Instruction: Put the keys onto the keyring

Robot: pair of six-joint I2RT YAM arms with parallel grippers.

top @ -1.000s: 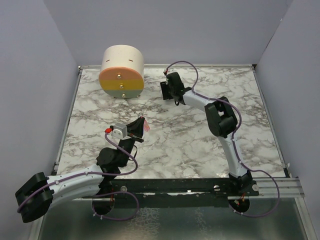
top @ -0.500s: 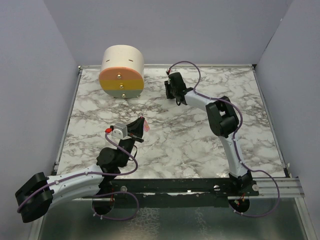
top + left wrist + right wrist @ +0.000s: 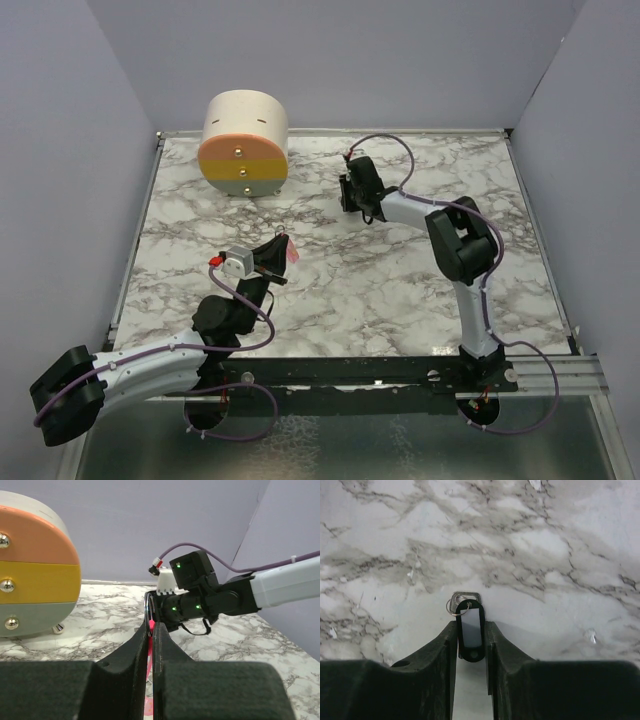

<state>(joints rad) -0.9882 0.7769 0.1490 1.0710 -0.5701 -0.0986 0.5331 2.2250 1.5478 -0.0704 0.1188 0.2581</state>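
Left hand [image 3: 151, 621] mostly hides the pink key [image 3: 149, 655]; right hand [image 3: 471, 626] clamps keyring [image 3: 470, 635].

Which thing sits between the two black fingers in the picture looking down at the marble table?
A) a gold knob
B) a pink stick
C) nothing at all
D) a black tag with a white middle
D: in the right wrist view, the right gripper has a finger pressed against each side of the black tag, and a silver key lies at the tag's far end.
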